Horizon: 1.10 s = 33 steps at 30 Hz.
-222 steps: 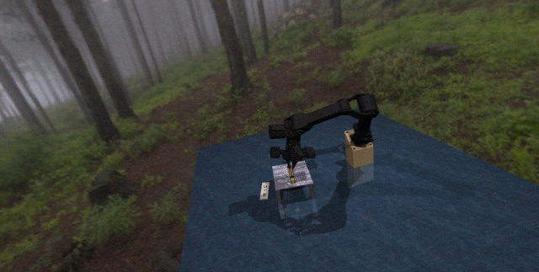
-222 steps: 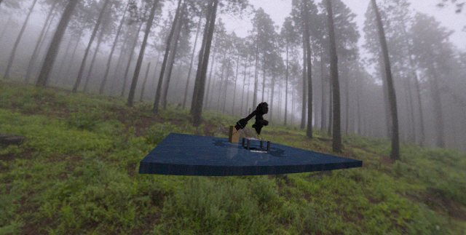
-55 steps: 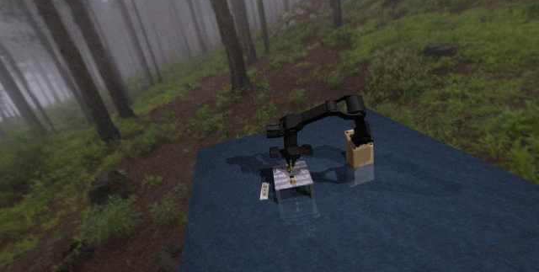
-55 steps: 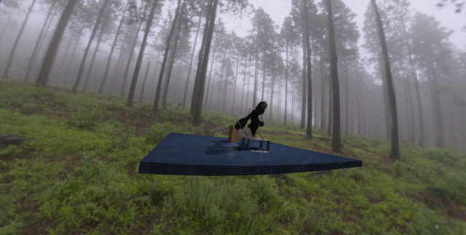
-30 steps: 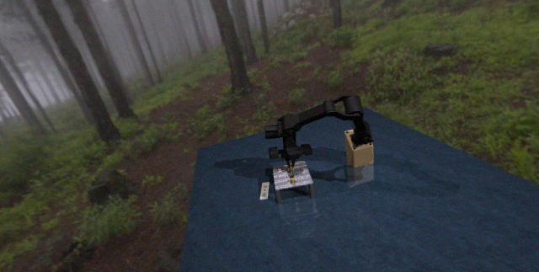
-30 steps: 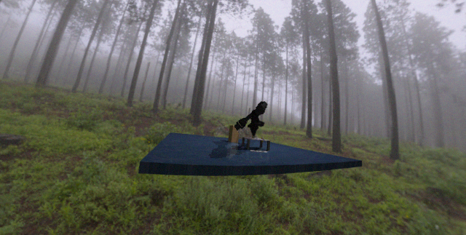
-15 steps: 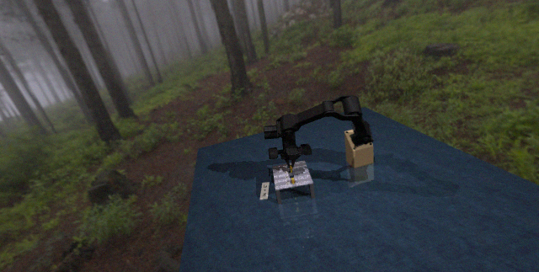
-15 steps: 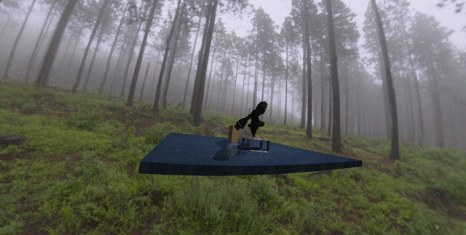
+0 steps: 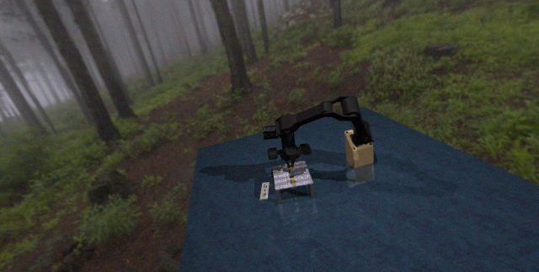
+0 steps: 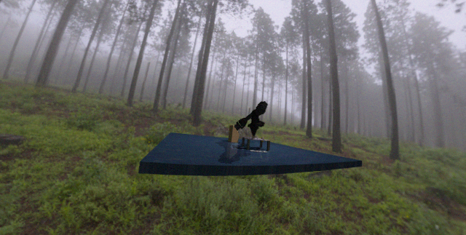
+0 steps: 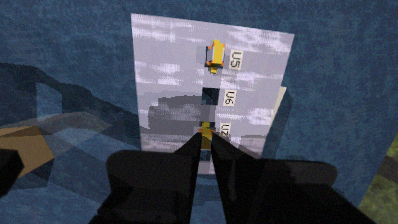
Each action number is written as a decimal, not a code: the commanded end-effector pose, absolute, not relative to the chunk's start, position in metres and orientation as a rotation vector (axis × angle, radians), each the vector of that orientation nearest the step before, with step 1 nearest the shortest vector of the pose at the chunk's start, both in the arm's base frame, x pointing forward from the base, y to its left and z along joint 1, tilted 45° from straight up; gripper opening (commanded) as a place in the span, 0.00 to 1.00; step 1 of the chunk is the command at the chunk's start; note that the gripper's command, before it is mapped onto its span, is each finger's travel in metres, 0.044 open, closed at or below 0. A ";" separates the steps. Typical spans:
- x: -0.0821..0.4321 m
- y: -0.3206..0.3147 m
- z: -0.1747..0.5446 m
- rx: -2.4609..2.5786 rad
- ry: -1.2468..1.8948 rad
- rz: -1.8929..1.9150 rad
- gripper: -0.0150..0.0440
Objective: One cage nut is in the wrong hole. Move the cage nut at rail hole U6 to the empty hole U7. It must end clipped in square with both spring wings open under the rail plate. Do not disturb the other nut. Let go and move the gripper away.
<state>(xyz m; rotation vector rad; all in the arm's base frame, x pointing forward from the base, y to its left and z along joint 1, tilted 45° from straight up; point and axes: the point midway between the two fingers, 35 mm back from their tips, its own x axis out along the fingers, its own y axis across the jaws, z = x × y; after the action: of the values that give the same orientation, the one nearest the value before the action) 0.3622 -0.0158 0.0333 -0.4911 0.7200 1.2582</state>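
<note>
Misty pine forest and ferny ground surround a blue table [image 9: 400, 217] [image 10: 204, 160]. At the left of the wrist frame, a tan block [image 9: 365, 156] [image 10: 232, 134] [image 11: 30, 150] shows at the edge; in the top view it stands right of the rail plate [image 9: 281, 182] [image 10: 259, 139] [image 11: 172, 75], under the arm's base. Left of the plate in that view lies a small marked card [image 9: 264, 190].

Near the wrist frame's centre, the gripper [image 9: 291, 167] [image 10: 254, 135] [image 11: 205, 136] has its fingers closed on the yellow cage nut [image 11: 206, 131], which is over the U7 hole at the plate's lower middle. Whether its spring wings have opened beneath is hidden. Doing this well calls for keeping the nut square to the hole, easing it straight down until both wings clear the plate's underside, then opening gently and rising without a sideways tug. A tilted nut could catch one wing on the edge.

As for the holes, U6 [image 11: 210, 96] is empty, and U5, above it, holds the other nut [image 11: 215, 54], best given a wide berth.
</note>
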 end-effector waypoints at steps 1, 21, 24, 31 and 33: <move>0.363 -0.016 0.033 -0.496 0.721 1.264 0.30; 0.364 -0.017 0.033 -0.491 0.728 1.282 0.30; 0.365 -0.017 0.033 -0.491 0.728 1.284 0.30; 0.365 -0.017 0.033 -0.490 0.730 1.288 0.30; 0.366 -0.017 0.033 -0.489 0.730 1.290 0.30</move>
<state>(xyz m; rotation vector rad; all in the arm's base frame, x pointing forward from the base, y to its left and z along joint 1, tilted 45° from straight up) 0.3651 -0.0166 0.0333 -0.4840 0.7291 1.2848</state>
